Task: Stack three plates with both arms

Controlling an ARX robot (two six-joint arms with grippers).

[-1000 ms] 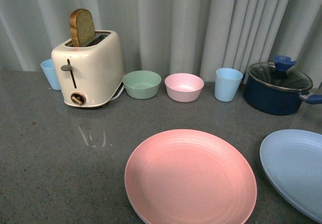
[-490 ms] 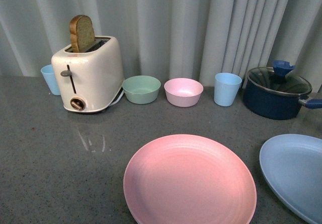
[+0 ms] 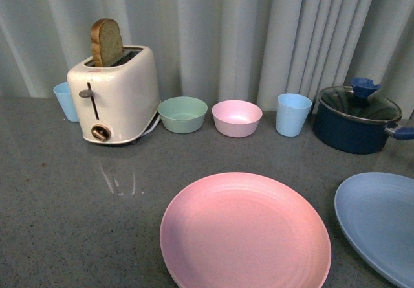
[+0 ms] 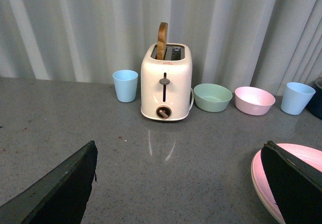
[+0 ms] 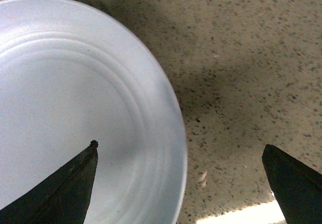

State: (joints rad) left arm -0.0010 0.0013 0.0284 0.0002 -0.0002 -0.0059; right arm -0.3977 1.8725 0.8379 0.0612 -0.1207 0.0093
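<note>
A pink plate lies flat on the grey counter at the near centre. A thin paler rim shows under its near left edge; I cannot tell what that is. A light blue plate lies to its right, cut off by the frame edge. Neither arm shows in the front view. My left gripper hangs open over bare counter, with the pink plate partly behind one finger. My right gripper is open and straddles the rim of the light blue plate, one finger over the plate and the other over the counter.
Along the curtain at the back stand a small blue cup, a cream toaster holding a bread slice, a green bowl, a pink bowl, another blue cup and a dark blue lidded pot.
The front view has shifted a little, so the back row sits slightly lower in frame than in the oldest front view. The plates lie where they were.
</note>
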